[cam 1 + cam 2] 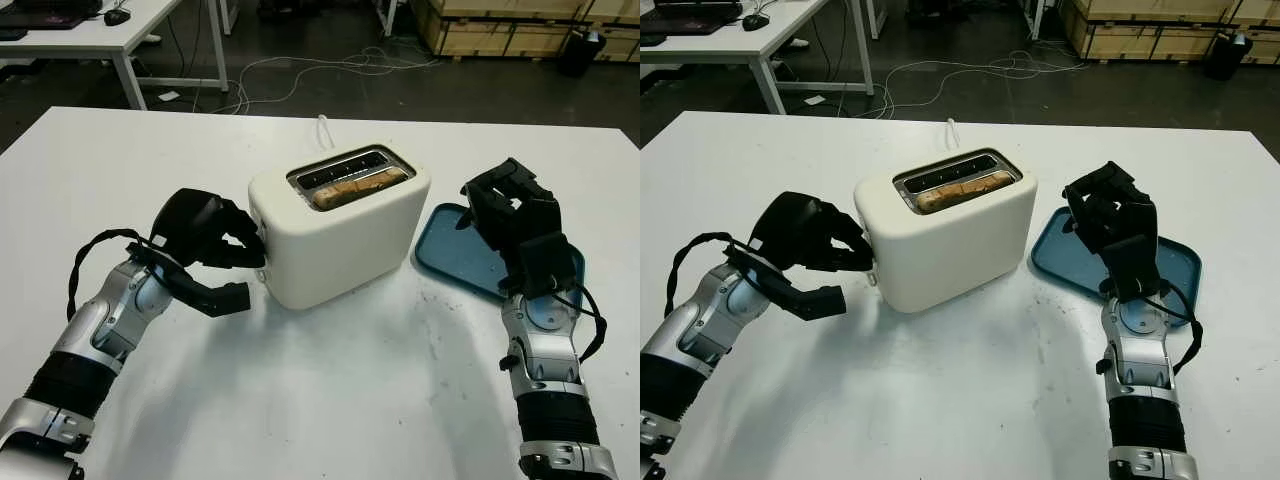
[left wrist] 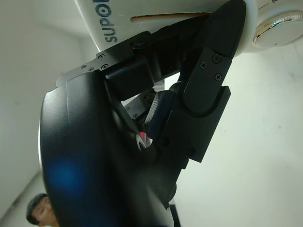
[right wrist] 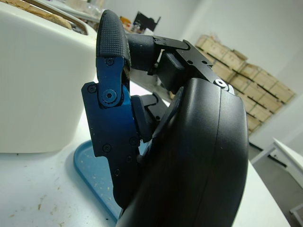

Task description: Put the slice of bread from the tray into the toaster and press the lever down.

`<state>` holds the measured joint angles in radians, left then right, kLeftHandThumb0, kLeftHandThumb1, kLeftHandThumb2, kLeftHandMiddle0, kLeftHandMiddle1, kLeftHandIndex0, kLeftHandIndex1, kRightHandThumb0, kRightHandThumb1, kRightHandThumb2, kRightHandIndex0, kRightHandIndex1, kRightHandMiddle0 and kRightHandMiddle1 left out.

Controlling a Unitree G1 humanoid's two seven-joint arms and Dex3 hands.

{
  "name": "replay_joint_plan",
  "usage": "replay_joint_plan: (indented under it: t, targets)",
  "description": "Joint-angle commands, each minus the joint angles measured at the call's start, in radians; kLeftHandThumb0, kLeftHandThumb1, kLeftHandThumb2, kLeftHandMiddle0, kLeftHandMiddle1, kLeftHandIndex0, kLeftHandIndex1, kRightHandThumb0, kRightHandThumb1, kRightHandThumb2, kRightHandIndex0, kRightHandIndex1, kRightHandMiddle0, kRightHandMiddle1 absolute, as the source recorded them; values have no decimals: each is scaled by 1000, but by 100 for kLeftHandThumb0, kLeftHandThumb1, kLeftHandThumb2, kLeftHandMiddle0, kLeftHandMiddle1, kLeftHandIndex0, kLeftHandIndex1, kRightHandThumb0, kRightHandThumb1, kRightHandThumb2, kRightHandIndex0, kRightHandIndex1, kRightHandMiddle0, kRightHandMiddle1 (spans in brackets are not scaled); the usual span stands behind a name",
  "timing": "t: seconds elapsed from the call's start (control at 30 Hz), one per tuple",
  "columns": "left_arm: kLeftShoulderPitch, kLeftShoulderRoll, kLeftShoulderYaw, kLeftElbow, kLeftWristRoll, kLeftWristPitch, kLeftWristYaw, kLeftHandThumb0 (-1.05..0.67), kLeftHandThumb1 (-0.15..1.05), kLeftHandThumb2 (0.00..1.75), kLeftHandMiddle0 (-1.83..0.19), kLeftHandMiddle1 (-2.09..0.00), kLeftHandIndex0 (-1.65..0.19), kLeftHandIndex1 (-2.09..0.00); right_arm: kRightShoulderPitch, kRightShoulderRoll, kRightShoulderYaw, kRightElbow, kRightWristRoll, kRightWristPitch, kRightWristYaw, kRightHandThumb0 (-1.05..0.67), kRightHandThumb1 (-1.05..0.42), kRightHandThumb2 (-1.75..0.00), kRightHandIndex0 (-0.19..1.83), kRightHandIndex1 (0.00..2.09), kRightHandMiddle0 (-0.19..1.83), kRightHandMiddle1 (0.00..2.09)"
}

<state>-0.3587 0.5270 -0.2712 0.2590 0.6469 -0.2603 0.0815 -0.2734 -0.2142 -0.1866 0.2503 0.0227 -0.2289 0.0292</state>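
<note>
The cream toaster stands mid-table with a browned bread slice sunk in its nearer slot. My left hand is at the toaster's left end. Its curled fingers press against that end where the lever sits, the thumb reaches out lower down, and the lever itself is hidden behind them. The toaster's dial shows beside the fingers in the left wrist view. My right hand is raised over the blue tray to the right of the toaster, closed and holding nothing. The tray carries only crumbs.
The toaster's white cord runs off the table's far edge. Beyond it are a floor with cables, a white desk at the back left and stacked boxes at the back right. A person's head shows in the left wrist view.
</note>
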Motion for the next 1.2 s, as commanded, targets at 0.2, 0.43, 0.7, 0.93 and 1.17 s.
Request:
replay_joint_plan:
  t: [0.2,0.43,0.7,0.93,1.17]
  targets:
    - [107,-182,-168,277,64,110,25,-64,73,0,-136,-81,-139,-1,14,-12,-3,-12,1,10,4,-55,-92,-26,76,175,72,144]
    - [70,-199,-205,351,39,142,-52,-62,69,0,-144,-69,-143,-1,20,-16,1,-14,-6,10,6,-55,-92,-27,75,175,74,140]
    - [111,-97,-134,41,-82,86,-116,-67,73,1,-140,-61,-137,0,19,-14,12,-36,-11,22,6,-54,-92,-30,77,174,72,146]
    - [169,-31,-5,-178,-310,-69,-101,-75,76,0,-132,-117,-140,-1,20,-15,13,-45,-11,24,12,-56,-92,-30,80,171,74,143]
    - [183,-16,131,-283,-421,-86,-139,-81,80,1,-118,-144,-145,-2,26,-19,17,-71,-14,53,15,-57,-92,-31,83,167,74,143]
